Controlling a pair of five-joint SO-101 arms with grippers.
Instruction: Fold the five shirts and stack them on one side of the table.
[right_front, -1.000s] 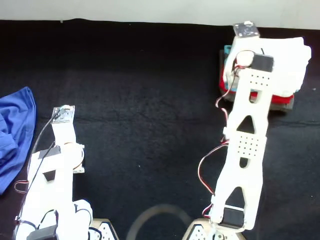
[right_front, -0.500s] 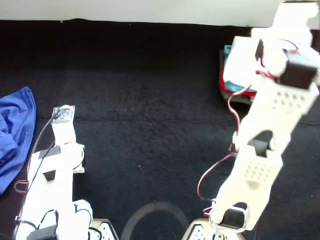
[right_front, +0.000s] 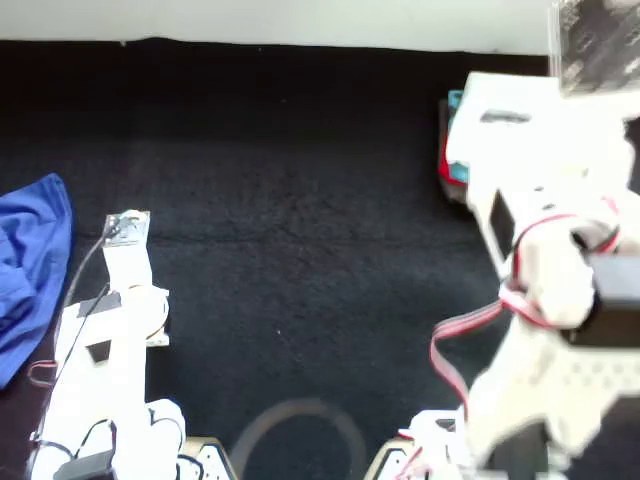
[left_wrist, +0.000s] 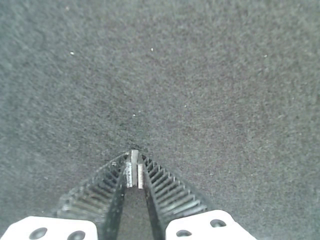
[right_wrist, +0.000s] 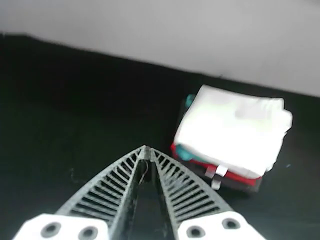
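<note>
1. Table: covered in black cloth and spanning the high view. A pale wall runs along its far edge.

2. Right arm: white, held high and close to the overhead camera. It overlaps the near side of the folded pile.

3. Left arm: white, low over the table's near left part, just beside the blue shirt.

4. Stack of folded shirts: at the far right corner of the table, near the wall. A white shirt lies on top, a teal edge shows under it, red comes below that, and a dark layer is at the bottom. The edges are roughly squared.

5. Blue shirt: unfolded and rumpled at the table's left edge, well apart from the stack.

6. Right jaws: tips together, nothing between them, hanging above bare black cloth with the stack beyond them.

7. Left jaws: tips together, nothing between them, pointing down at bare black cloth.
</note>
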